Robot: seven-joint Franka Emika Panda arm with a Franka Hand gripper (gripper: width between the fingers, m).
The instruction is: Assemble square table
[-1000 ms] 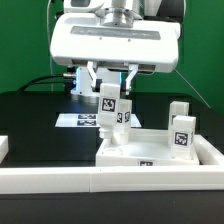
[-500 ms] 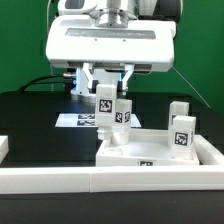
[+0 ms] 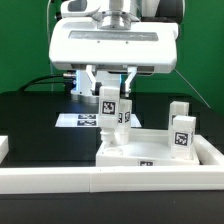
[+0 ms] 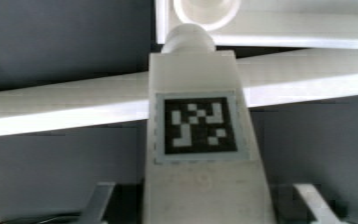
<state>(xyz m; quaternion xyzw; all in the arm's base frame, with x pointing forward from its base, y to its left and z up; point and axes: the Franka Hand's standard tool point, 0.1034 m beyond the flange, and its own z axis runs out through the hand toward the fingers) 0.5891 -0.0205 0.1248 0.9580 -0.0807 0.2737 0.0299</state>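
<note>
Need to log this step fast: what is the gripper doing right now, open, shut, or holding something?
Gripper: closed on a white tagged leg, held upright over the square table top.

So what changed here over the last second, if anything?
Very little. The gripper stays closed on the white leg over the square table; the leg's top tilts very slightly toward the exterior view's right. The two legs at that view's right and the marker board have not moved.
</note>
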